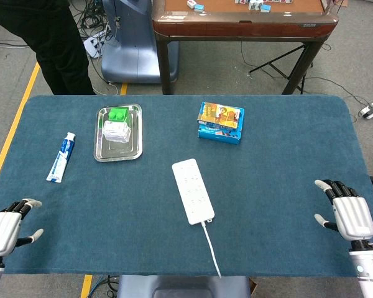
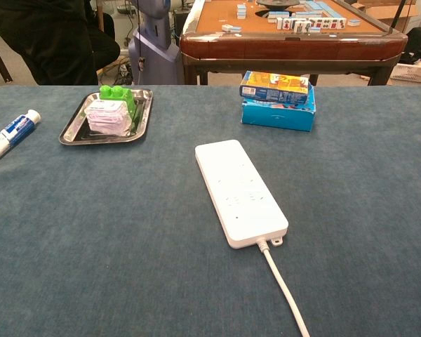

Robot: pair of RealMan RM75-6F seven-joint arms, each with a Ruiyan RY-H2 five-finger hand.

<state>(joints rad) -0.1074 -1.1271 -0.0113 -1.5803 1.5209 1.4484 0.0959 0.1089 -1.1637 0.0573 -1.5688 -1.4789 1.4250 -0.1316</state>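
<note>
Power strip [image 1: 193, 190] lies flat at the middle of the blue table [image 1: 286, 186], untouched by either hand.

Its long axis runs from about 11 o'clock, the free end, to 5 o'clock, where the white cord [image 1: 211, 248] leaves it and trails off the near table edge; the socket face is up. The left hand [image 1: 5, 230] rests at 8 o'clock from the strip, the right hand [image 1: 348, 214] at 4 o'clock, both well apart from it, holding nothing, fingers spread. A steel tray [image 1: 98, 149] with a green block [image 1: 118, 115] and a wrapped packet [image 1: 115, 131] sits at 10 o'clock, a toothpaste tube [image 1: 61, 158] further left, and stacked boxes [image 1: 221, 122] at 1 o'clock. My judgement is that the cord is the hazard: a hand sweeping in along the near edge could snag it and swing the strip round, and the low, smooth body could slide rather than lift.
</note>
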